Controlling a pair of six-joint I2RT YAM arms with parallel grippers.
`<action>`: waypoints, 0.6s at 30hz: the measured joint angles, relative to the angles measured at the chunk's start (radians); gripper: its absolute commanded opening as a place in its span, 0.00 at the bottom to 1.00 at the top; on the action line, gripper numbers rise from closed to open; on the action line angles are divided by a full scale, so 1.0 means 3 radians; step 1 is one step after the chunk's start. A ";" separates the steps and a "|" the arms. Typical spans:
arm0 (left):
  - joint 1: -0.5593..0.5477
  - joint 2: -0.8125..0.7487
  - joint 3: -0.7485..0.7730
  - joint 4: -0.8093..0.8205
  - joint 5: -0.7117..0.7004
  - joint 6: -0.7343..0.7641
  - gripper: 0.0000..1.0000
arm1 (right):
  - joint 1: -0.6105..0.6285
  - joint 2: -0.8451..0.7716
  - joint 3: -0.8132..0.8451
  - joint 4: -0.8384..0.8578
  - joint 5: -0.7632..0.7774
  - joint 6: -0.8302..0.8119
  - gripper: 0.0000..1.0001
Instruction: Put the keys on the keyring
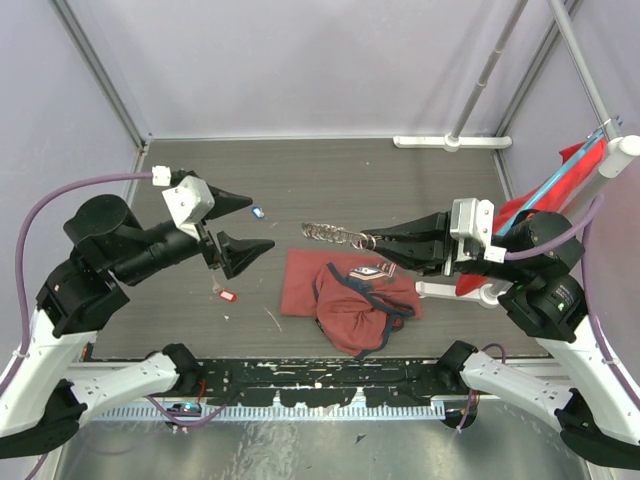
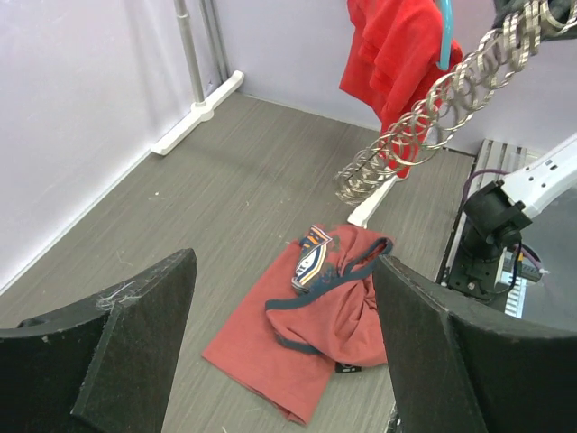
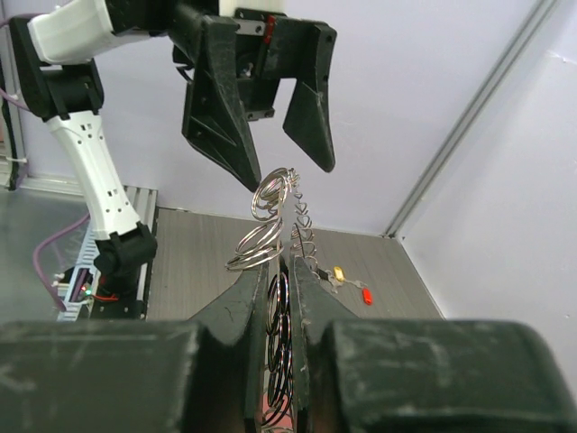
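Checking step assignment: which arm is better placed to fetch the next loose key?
Left. The left claw is open and empty near the small red-headed key and blue-headed key, while the right claw is shut on the silvery wire keyring.

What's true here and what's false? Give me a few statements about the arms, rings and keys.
1. The right gripper is clamped on the silvery string of metal rings. True.
2. The left gripper holds the small red-headed key. False: its jaws stand open and empty; that key lies on the grey table.
3. The dark-red cloth bag lies on the table. True.
4. The small blue-headed key lies on the bag. False: it lies on bare table.
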 measured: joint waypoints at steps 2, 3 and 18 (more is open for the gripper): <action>0.0000 0.0003 -0.0031 0.0019 0.0014 0.0023 0.84 | 0.0000 -0.0001 0.0000 0.0029 -0.0056 0.0045 0.01; 0.0000 0.0010 -0.0034 0.0019 0.0023 0.0032 0.83 | 0.0000 0.0000 0.0000 0.0038 -0.0080 0.0057 0.01; 0.0000 -0.0024 -0.0058 -0.0051 -0.0360 -0.0001 0.76 | 0.0000 0.0125 0.0046 -0.0001 0.0122 0.0373 0.01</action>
